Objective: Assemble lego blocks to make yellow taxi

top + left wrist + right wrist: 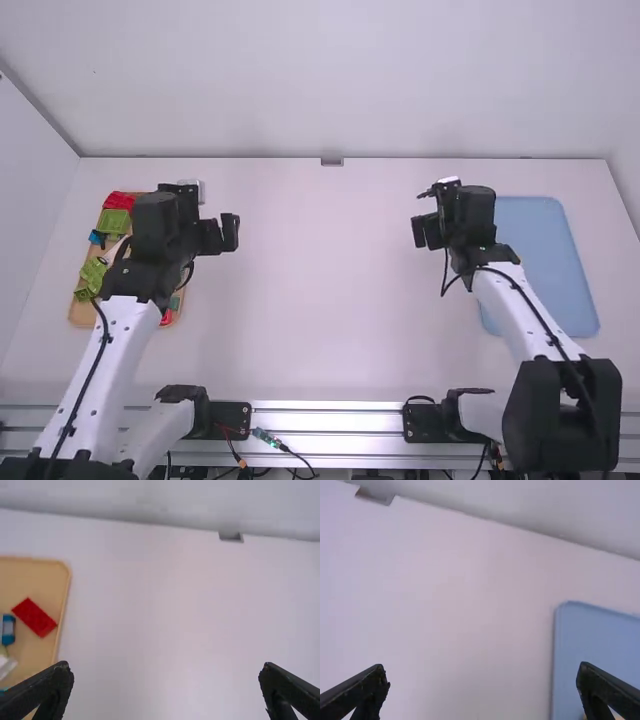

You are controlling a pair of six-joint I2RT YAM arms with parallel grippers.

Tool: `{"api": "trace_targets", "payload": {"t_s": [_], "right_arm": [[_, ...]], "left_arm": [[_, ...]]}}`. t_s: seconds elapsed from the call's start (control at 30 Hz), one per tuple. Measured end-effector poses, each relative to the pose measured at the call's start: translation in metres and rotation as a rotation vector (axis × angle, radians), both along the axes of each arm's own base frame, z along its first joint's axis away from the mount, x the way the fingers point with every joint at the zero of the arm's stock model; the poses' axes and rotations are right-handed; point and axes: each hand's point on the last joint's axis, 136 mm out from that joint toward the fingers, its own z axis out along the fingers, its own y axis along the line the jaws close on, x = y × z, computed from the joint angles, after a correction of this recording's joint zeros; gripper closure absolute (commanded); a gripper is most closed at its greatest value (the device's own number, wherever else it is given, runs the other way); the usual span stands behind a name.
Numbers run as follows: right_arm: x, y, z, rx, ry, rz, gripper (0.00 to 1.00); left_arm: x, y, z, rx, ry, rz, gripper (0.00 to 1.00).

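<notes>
Lego pieces in red point(122, 200), yellow-green point(114, 222) and blue point(96, 238) lie in a tan tray point(80, 314) at the far left, partly hidden by the left arm. Just right of this tray, my left gripper point(218, 236) hangs over the table. In the left wrist view, a flat red brick point(34, 617) and a blue piece point(8, 629) show past the left gripper point(166, 690), open and holding nothing. My right gripper point(428, 232) is left of the blue tray point(545, 250); in its wrist view the right gripper point(483, 690) stands open, nothing between its fingers.
White table point(325, 290) spreads between the two arms. Behind it rises a wall with a small grey fitting point(332, 161) at its foot. A metal rail point(325, 418) with cables runs along the front edge. The right arm covers part of the blue tray.
</notes>
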Motion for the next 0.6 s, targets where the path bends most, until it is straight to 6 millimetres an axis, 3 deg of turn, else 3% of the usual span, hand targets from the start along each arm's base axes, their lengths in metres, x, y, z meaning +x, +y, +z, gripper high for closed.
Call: {"api": "trace_targets", "payload": {"t_s": [0.17, 0.3, 0.43, 0.6], "right_arm": [[-0.018, 0.018, -0.016, -0.012, 0.093, 0.051, 0.02], [-0.016, 0.019, -0.012, 0.002, 0.075, 0.043, 0.06], [-0.015, -0.001, -0.002, 0.035, 0.017, -0.034, 0.11], [-0.020, -0.027, 0.008, 0.083, -0.057, -0.139, 0.19]], "left_arm": [[-0.002, 0.000, -0.004, 0.011, 0.016, -0.005, 0.02], [0.000, 0.001, -0.008, 0.036, 0.006, -0.009, 0.06], [-0.005, 0.007, -0.014, 0.091, -0.022, -0.007, 0.12], [-0.010, 0.013, -0.006, 0.139, -0.110, 0.012, 0.19]]}}
